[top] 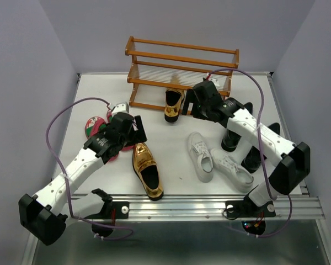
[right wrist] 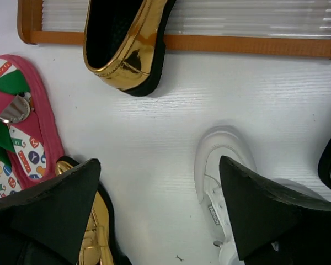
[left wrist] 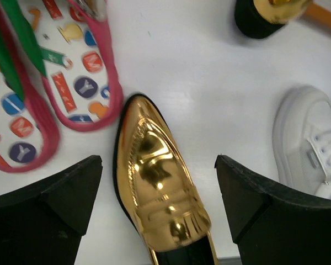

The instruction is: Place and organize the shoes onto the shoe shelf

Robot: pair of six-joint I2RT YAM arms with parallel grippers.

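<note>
Gold loafer (left wrist: pixel 154 182), mirror-shiny, toe at 12, my left pincer (left wrist: pixel 157 163) spread around it, right pincer (right wrist: pixel 160 161) spread, its cam, unlike left's, shows pale shelf slats (right wrist: pixel 248 16)

Loafers (top: pixel 147 172) shiny gold, blk insoles; sneakers (top: pixel 202 158) white; flip-flops (top: pixel 91 126) pink w/ multicolour print; shelf (top: pixel 182 44) orange-brown.

Mirror-glossy gold loafer (left wrist: pixel 160 187), wooden shelf (top: pixel 179 69)

Bright, even overhead light; soft shadows; glare on the gold loafer (left wrist: pixel 154 176).
</note>
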